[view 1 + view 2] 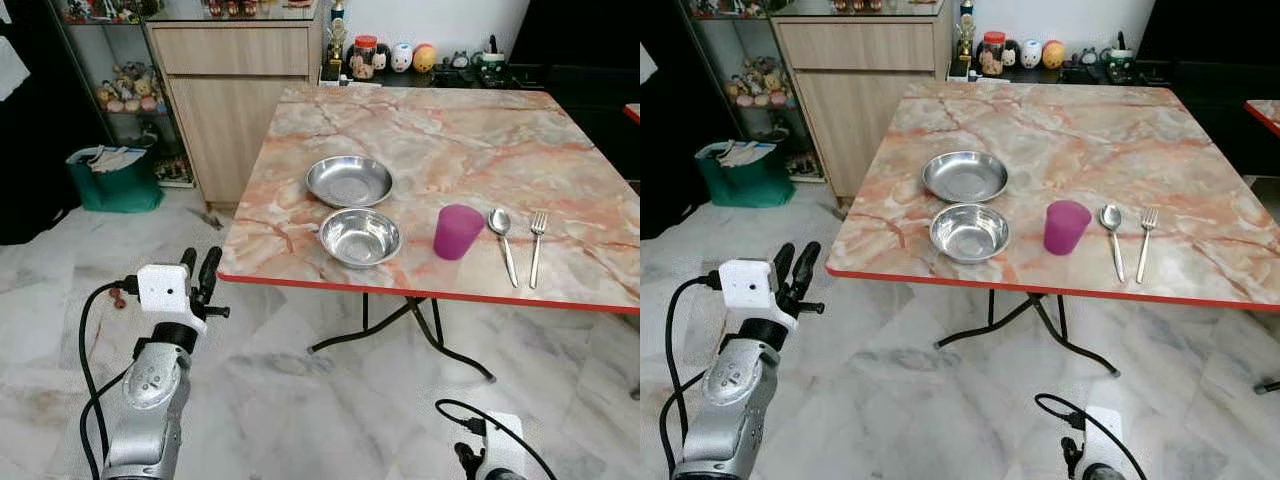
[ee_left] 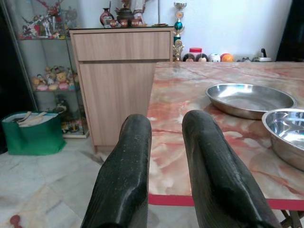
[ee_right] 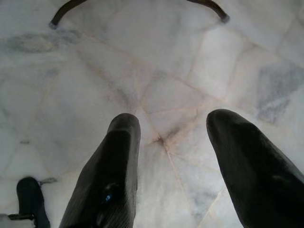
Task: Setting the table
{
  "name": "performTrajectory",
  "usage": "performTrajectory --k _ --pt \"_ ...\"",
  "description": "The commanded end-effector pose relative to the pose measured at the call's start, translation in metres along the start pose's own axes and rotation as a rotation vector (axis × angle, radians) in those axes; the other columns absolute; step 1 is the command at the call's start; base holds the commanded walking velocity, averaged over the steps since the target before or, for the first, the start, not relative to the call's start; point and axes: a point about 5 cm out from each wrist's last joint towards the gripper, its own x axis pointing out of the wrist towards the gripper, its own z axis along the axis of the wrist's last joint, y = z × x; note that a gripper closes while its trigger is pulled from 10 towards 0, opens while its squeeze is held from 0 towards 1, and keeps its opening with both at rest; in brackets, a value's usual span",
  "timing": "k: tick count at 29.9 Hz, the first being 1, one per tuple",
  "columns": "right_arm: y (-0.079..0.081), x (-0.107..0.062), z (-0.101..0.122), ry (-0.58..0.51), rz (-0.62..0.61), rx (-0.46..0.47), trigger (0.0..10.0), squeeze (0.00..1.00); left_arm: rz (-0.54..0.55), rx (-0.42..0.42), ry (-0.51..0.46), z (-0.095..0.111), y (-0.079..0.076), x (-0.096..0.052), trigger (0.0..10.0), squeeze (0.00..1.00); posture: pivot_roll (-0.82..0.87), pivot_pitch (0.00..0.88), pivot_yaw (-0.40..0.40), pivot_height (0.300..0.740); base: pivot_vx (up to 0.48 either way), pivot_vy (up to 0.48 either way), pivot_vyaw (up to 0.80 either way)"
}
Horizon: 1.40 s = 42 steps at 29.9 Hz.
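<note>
On the marble table (image 1: 450, 130) with a red edge lie a shallow steel plate (image 1: 349, 180), a steel bowl (image 1: 360, 236) just in front of it, a purple cup (image 1: 458, 231), a spoon (image 1: 503, 240) and a fork (image 1: 537, 245) side by side to the right. My left gripper (image 1: 198, 266) is raised beside the table's front left corner, short of the edge, open and empty. In the left wrist view its fingers (image 2: 128, 166) point to the left of the plate (image 2: 249, 97) and bowl (image 2: 287, 133). My right gripper (image 3: 175, 121) hangs low, open, over the floor.
A wooden cabinet (image 1: 235, 90) stands behind the table's left side, with a green bag (image 1: 115, 178) and a glass shelf of figurines beside it. Black folding table legs (image 1: 400, 330) spread under the table. Jars and toys line a low dark counter (image 1: 420, 60) at the back.
</note>
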Motion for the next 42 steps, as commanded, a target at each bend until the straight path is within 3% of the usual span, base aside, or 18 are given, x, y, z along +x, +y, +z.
performTrajectory --k 1,4,8,16,29,34,42 --pt "-0.009 -0.003 -0.006 -0.007 -0.007 -0.025 10.0 0.0 0.001 0.001 -0.014 0.005 0.001 0.002 10.0 0.0 0.01 0.0 -0.01 0.74 0.0 0.0 0.0" --pt "-0.022 -0.014 -0.031 -0.004 0.03 -0.107 10.0 0.0 -0.003 -0.002 -0.008 0.006 0.001 0.002 10.0 0.0 -0.01 0.0 -0.002 0.74 0.0 0.0 0.0" --pt "-0.028 -0.022 -0.045 -0.016 0.055 -0.158 10.0 0.0 -0.007 -0.002 -0.001 0.007 0.002 0.002 10.0 0.0 -0.01 0.0 0.008 0.74 0.0 0.0 0.0" --pt "-0.029 -0.024 -0.05 -0.022 0.064 -0.171 10.0 0.0 -0.016 0.013 0.0 0.009 0.005 0.002 10.0 0.0 -0.02 0.0 0.02 0.74 0.0 0.0 0.0" --pt "-0.01 -0.018 -0.036 -0.069 0.09 -0.137 10.0 0.0 0.011 0.023 0.013 0.009 0.015 0.001 10.0 0.0 -0.01 0.0 0.016 0.74 0.0 0.0 0.0" --pt "-0.009 -0.017 -0.033 -0.078 0.088 -0.13 10.0 0.0 0.033 0.033 0.046 0.0 0.021 -0.005 10.0 0.0 -0.01 0.0 0.015 0.74 0.0 0.0 0.0" --pt "-0.011 -0.017 -0.034 -0.063 0.081 -0.115 10.0 0.0 0.04 0.028 0.043 0.001 0.022 -0.006 10.0 0.0 -0.01 0.0 0.011 0.74 0.0 0.0 0.0"
